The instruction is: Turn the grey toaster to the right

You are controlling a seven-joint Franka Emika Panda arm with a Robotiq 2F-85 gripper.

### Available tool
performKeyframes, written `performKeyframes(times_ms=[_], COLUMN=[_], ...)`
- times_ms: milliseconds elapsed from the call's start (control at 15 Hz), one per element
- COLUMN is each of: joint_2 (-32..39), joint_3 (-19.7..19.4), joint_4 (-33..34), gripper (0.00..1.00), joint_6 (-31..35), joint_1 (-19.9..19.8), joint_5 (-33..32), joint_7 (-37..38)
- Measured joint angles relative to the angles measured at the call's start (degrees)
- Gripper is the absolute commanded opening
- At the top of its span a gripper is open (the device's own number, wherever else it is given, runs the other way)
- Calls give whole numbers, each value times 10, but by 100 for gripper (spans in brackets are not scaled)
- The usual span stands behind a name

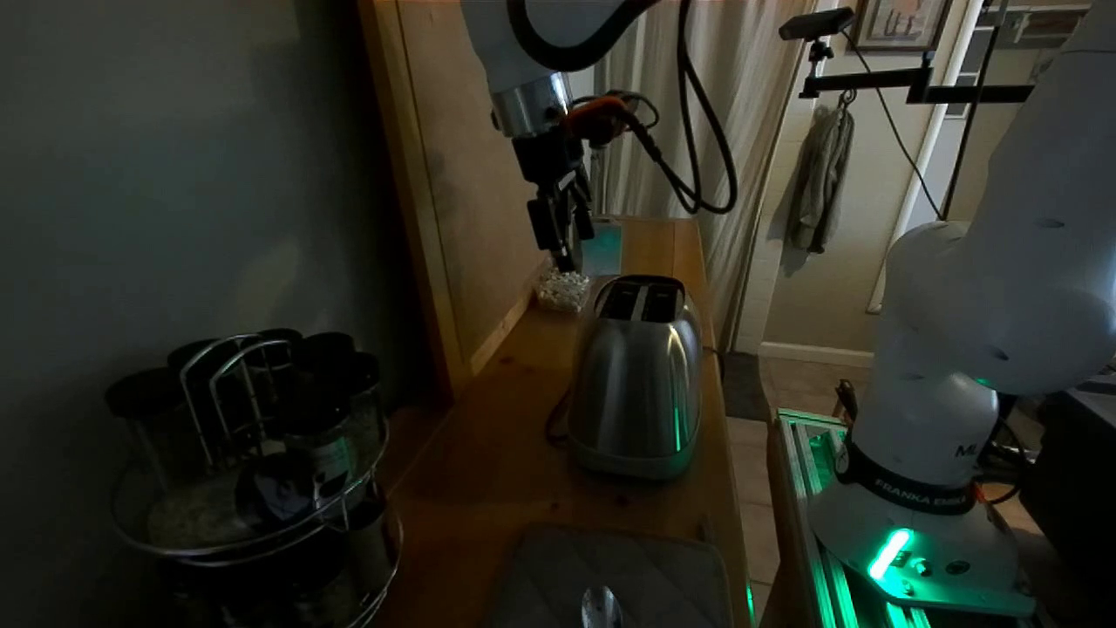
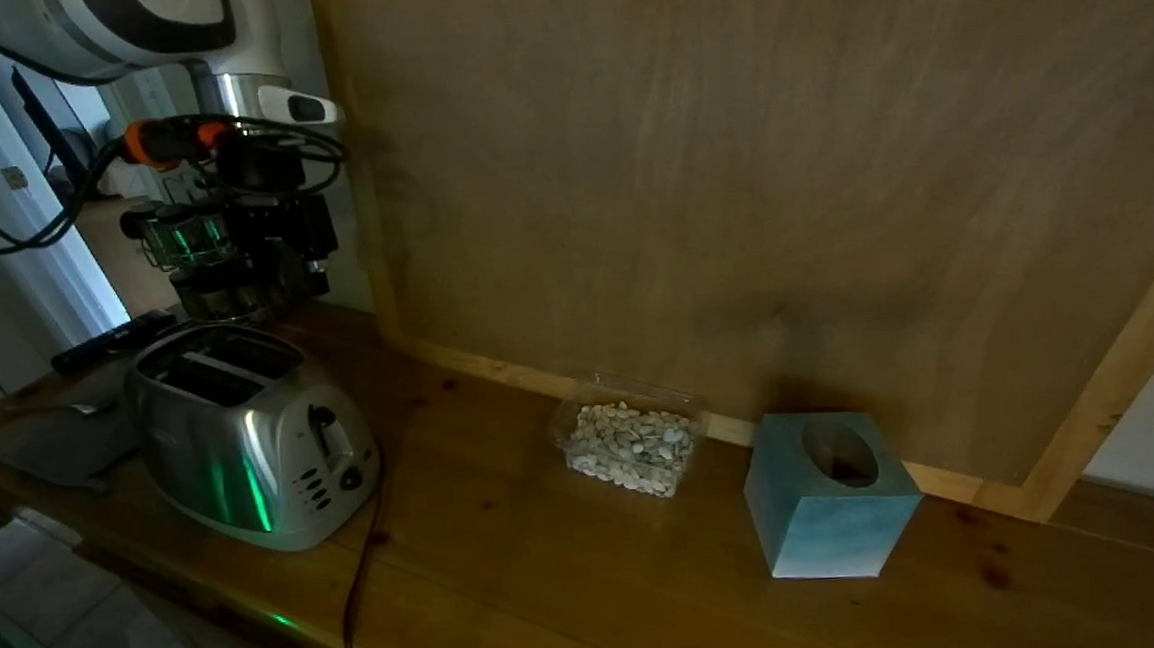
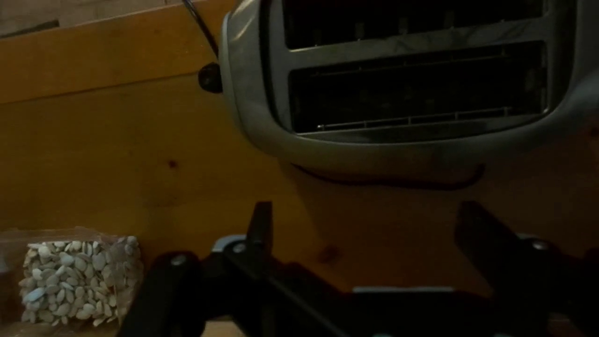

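Observation:
The grey toaster (image 1: 636,392) stands upright on the wooden counter, its long sides running along the counter. In an exterior view its control end with lever and knob (image 2: 324,445) faces the picture's right. In the wrist view the toaster's dark slots (image 3: 416,44) fill the top, and its black lever (image 3: 210,77) sticks out at the left. My gripper (image 1: 567,235) hangs above the counter on the toaster's wall side, higher than its top. In the wrist view the jaws (image 3: 367,215) are wide apart, with bare wood between them, apart from the toaster.
A clear box of pale seeds (image 2: 633,446) and a blue tissue box (image 2: 833,494) stand by the wooden wall panel (image 2: 729,184). A cord (image 2: 361,588) trails along the counter. A jar rack (image 1: 253,488) and a grey mat (image 1: 540,576) with a spoon lie beyond the toaster's other end.

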Motion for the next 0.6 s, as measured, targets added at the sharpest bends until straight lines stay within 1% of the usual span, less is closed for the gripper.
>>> performKeyframes(times_ms=[267,600], joint_2=[16,17], joint_3=[4,4], joint_4=[0,0], gripper=[100,100], joint_6=[-7,-7], joint_1=[0,0], joint_5=[29,84], joint_7=[67,109])
